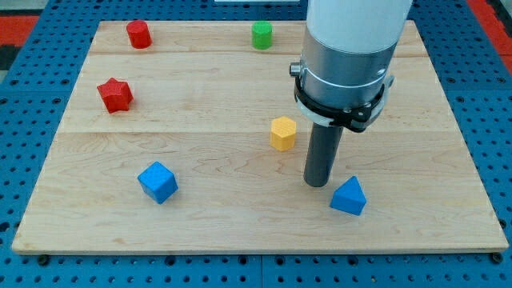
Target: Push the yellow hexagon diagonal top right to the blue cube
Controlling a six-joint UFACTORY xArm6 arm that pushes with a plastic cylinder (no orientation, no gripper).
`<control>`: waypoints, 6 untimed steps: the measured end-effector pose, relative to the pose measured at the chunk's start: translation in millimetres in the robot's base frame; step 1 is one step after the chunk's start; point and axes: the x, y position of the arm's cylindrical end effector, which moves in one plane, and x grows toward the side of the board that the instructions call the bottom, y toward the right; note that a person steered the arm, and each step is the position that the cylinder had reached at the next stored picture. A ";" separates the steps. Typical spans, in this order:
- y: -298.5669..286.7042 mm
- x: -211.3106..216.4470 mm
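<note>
The yellow hexagon (282, 133) stands near the middle of the wooden board (240, 216). The blue cube (158, 182) lies at the view's lower left, well apart from the hexagon. My tip (318, 182) rests on the board just below and to the right of the yellow hexagon, a short gap away, and just left of a blue triangular block (349, 197).
A red star-shaped block (115, 94) lies at the left. A red cylinder sits at the top left. A green cylinder (262, 35) stands at the top middle. The arm's wide grey body (346, 56) hangs over the upper right of the board.
</note>
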 end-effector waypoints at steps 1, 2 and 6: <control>-8.4 -24.9; 8.2 -48.6; -69.5 -103.7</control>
